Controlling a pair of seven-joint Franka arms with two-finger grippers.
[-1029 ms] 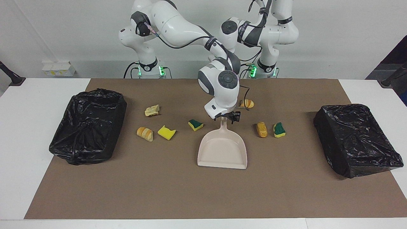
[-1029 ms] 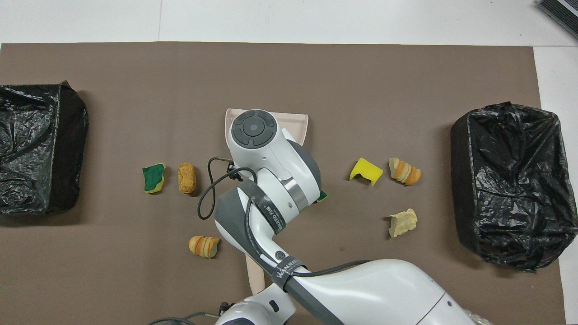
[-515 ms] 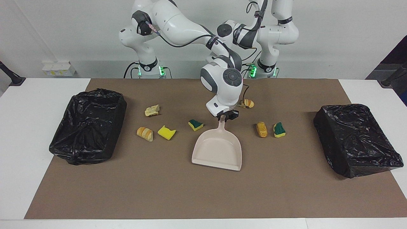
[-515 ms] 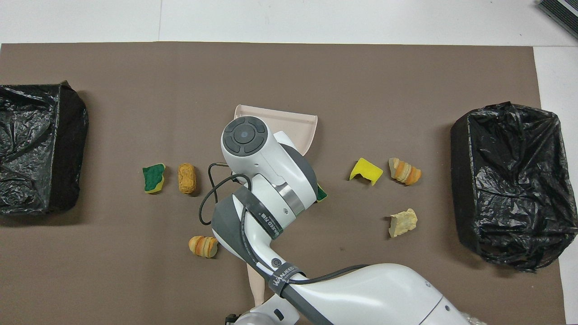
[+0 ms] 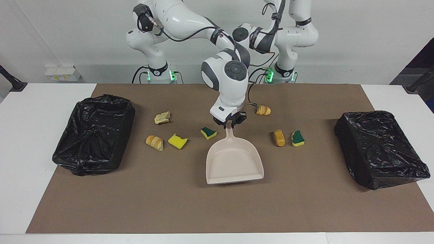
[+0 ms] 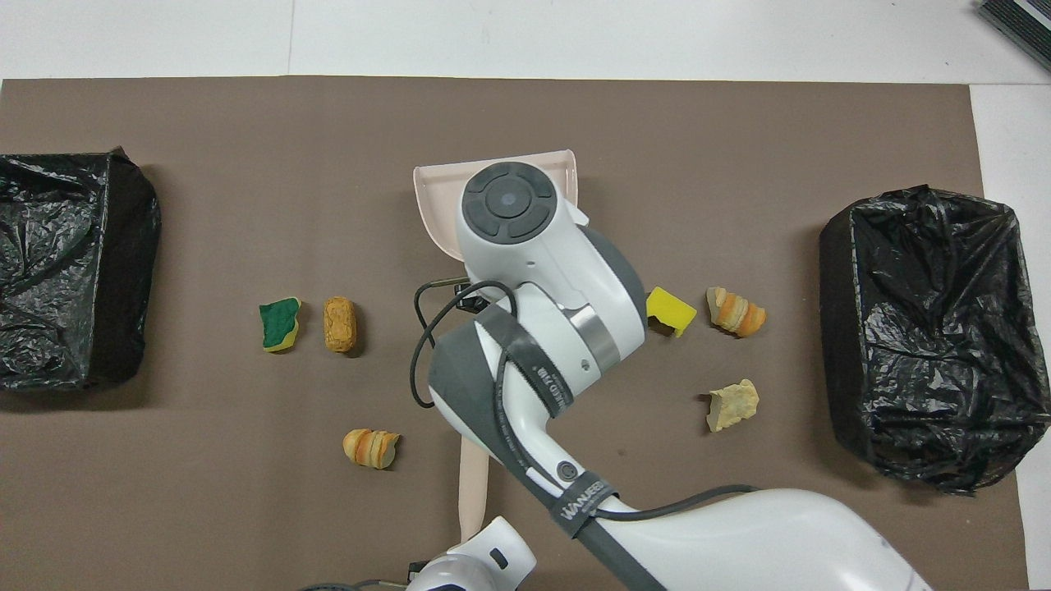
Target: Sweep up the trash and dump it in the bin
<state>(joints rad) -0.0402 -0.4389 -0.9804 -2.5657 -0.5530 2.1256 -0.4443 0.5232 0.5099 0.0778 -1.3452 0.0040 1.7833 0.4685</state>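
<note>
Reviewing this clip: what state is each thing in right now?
Right gripper: shut on the dustpan's handle.
Left gripper: closing on the brush's handle.
Dustpan: empty, mouth facing away from the robots.
Brush: only its beige handle shows.
Trash: seven pieces, all loose on the mat, none swept.
Bins: both lined in black, no trash seen inside.
</note>
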